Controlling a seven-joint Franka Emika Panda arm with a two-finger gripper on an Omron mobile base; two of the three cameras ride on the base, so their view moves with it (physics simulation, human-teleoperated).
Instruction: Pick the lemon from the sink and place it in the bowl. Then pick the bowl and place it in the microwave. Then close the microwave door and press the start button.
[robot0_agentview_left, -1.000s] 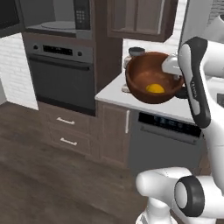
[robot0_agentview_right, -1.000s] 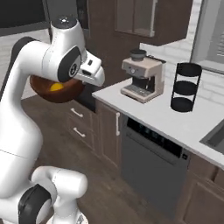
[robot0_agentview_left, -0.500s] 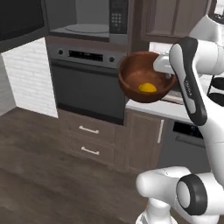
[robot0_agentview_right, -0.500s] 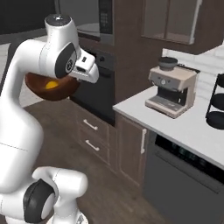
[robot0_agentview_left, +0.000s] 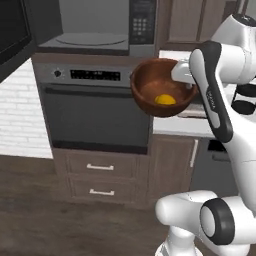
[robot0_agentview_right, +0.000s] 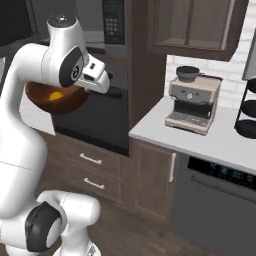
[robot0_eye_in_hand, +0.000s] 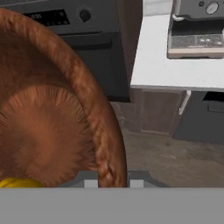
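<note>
Over the last second the base has swung from the counter toward the oven wall, so the open microwave (robot0_agentview_left: 95, 30) now sits ahead. The hand (robot0_agentview_left: 182, 72), apparently clamped on the rim, carries the bowl (robot0_agentview_left: 162, 87) with the lemon (robot0_agentview_left: 165, 100) inside, below cavity height.

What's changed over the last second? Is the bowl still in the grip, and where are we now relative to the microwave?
The base has driven left along the cabinets: the oven and the open microwave above it, earlier off to the left, now face the left base camera. The gripper stays clamped on the rim of the bowl, carried level below the microwave opening. The lemon still lies in the bowl.
</note>
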